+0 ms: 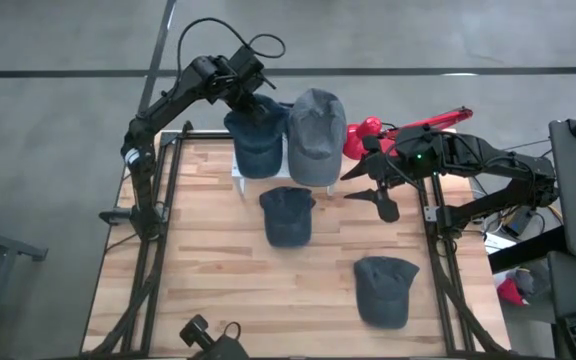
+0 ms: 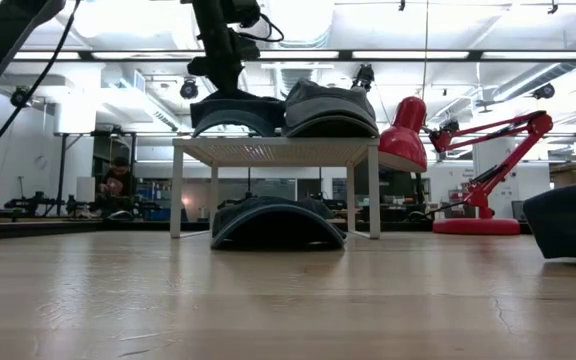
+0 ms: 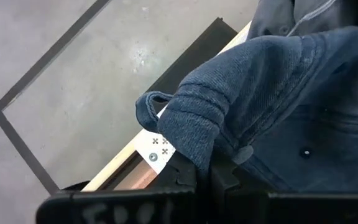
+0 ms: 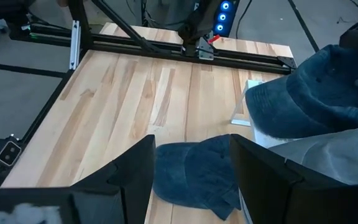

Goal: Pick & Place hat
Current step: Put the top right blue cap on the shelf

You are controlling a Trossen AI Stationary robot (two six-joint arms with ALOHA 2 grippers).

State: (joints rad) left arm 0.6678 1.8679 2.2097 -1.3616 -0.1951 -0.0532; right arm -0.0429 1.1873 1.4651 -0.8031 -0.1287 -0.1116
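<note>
- A small white stand [image 1: 240, 176] sits at the far edge of the wooden table [image 1: 208, 270]; a red desk lamp [image 1: 363, 135] stands behind its right side.
- A grey cap [image 1: 316, 132] lies on the stand, beside a dark blue cap [image 1: 257, 138].
- A third cap [image 1: 288, 214] lies on the table, just in front of the stand; a fourth cap [image 1: 385, 288] lies near the right edge.
- Left gripper [image 1: 247, 96] is clenched on the dark blue cap's rear fabric, above the stand.
- Right gripper [image 1: 377, 198] hovers with fingers spread, empty, just right of the third cap.
</note>
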